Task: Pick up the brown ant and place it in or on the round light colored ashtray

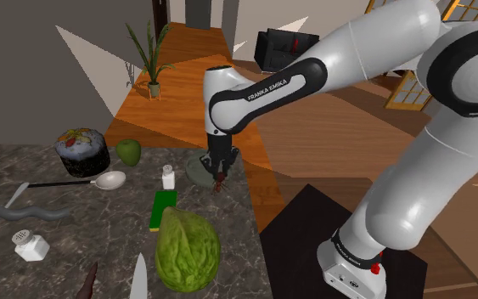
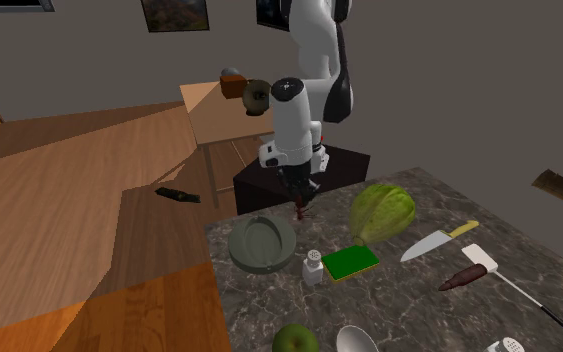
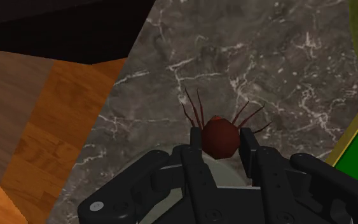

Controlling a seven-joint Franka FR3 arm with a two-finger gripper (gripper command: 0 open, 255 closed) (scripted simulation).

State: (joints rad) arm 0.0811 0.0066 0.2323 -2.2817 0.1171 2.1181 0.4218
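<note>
Claw (image 3: 220, 137) clamped on brown ant (image 3: 219, 141) (legs splayed, body half hidden), ashtray (image 2: 262, 243) near

Two shakers (image 1: 168, 176) (image 1: 31, 246), one cabbage (image 1: 187, 249), one apple (image 1: 127, 151), one ant (image 3: 219, 135)

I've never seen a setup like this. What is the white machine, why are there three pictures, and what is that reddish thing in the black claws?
The white machine is a robot arm standing on a box beside a marble counter. At its end is a black gripper with two fingers. One picture looks over the arm's shoulder, one faces it across the counter, and one comes from a camera on the hand itself. There the fingers are shut on a small brown ant, held just above the counter. Close by lies a round grey ashtray, where the ant should go. Also on the counter: a cabbage, a knife, a green apple, a spoon and a cake.
</note>
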